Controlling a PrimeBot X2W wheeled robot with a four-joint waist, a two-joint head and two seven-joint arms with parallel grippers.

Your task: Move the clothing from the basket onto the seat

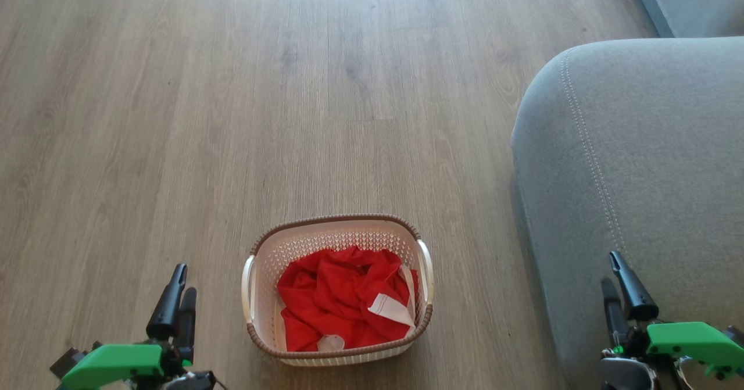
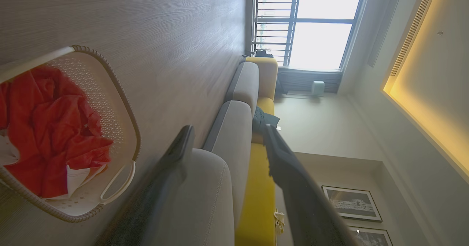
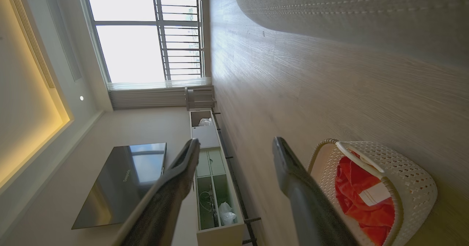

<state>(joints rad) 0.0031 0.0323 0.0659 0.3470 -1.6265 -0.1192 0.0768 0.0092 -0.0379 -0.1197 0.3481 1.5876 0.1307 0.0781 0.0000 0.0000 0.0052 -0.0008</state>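
Observation:
Red clothing [image 1: 340,297] with white trim lies crumpled inside the cream basket [image 1: 264,250] on the wood floor. The left wrist view shows the same clothing [image 2: 51,128] in the basket [image 2: 124,103], and so does the right wrist view: clothing [image 3: 351,187], basket [image 3: 414,176]. The grey seat [image 1: 651,146] stands to the right of the basket. My left gripper [image 1: 180,279] hangs open left of the basket, empty. My right gripper [image 1: 611,268] is open over the seat's front corner, holding nothing. Both stand apart from the basket.
Wood floor [image 1: 290,88] stretches ahead and left of the basket. A second grey cushion [image 1: 691,0] lies beyond the seat. The wrist views show a window [image 2: 315,22], a yellow sofa back [image 2: 256,187], a television [image 3: 124,183] and a low cabinet [image 3: 216,194].

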